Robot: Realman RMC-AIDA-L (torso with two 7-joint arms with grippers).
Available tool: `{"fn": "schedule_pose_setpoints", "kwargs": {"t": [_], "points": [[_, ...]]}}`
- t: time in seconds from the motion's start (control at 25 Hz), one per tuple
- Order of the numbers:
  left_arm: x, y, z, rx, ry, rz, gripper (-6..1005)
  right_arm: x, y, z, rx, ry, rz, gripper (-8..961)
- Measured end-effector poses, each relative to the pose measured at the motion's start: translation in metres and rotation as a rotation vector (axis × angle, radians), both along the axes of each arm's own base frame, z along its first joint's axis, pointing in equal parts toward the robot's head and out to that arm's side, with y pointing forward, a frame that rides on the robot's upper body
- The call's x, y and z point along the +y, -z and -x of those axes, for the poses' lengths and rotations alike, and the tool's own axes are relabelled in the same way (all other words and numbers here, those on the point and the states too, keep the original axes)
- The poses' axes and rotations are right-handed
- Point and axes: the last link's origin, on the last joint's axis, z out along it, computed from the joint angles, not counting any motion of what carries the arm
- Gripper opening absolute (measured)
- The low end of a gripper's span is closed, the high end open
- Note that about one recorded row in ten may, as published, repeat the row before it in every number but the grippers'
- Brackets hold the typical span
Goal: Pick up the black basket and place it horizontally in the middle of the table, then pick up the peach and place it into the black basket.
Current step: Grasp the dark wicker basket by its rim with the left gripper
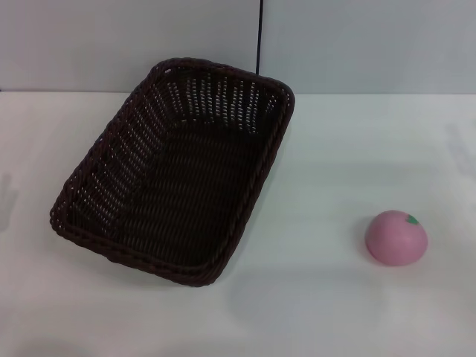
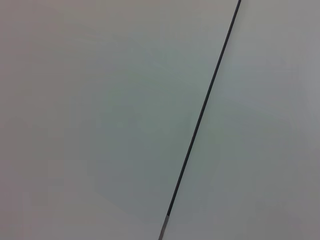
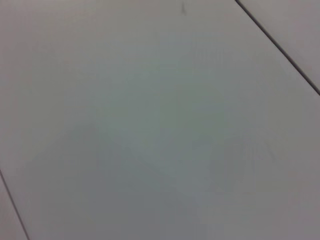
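Note:
The black basket lies on the white table, left of centre in the head view, turned at a slant with its long side running from near left to far right. It is empty. The peach sits on the table at the near right, apart from the basket, its green leaf mark on top. Neither gripper shows in any view. Both wrist views show only a plain grey surface with a thin dark seam.
A grey wall with a dark vertical seam stands behind the table's far edge. Bare white tabletop lies between the basket and the peach and along the near edge.

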Motion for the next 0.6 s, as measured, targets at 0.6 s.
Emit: {"fn": "schedule_pose_setpoints", "kwargs": {"t": [0.6], "points": [[0.005, -0.02, -0.005, -0.019, 0.185, 0.139, 833, -0.003, 0.003, -0.006, 0.002, 0.038, 0.014, 678]]}}
